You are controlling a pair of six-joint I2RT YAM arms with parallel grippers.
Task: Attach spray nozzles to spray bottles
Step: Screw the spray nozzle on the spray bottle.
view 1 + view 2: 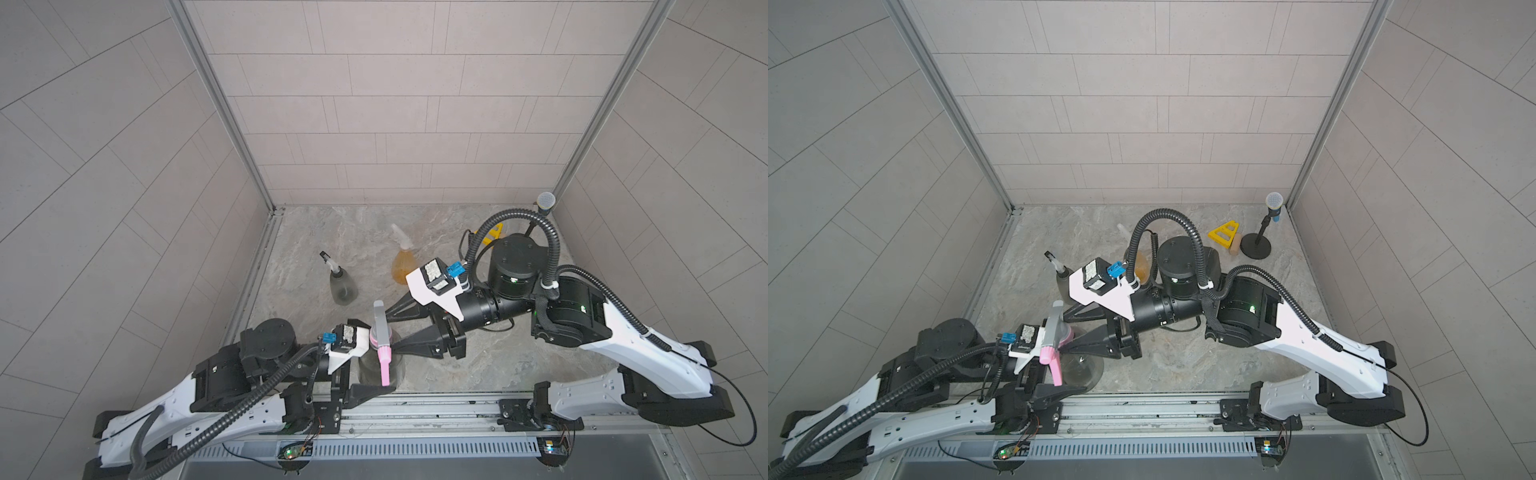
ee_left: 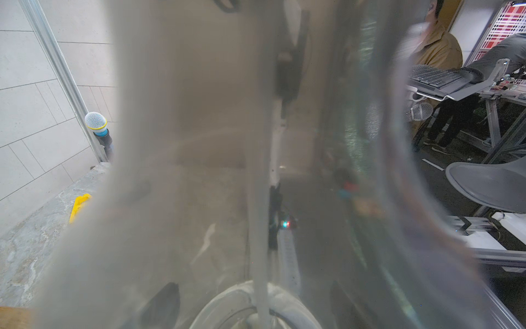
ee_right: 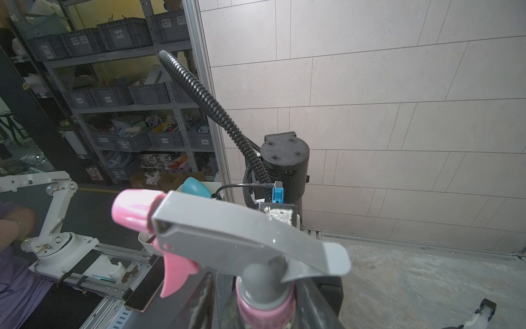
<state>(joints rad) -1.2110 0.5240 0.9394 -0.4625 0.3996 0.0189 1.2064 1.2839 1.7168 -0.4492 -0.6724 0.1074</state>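
Marble table: amber bottle and grey bottle, twelve o'clock, capped; left fingers hold third bottle, right fingers flank its seated nozzle, grip unclear.

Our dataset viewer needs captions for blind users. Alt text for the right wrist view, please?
A grey-and-pink spray nozzle fills the foreground, its pink collar on a smoky bottle, flanked by the right hand's dark fingers. Behind: the left arm's wrist, a pale tiled wall, shelves of grey bins.
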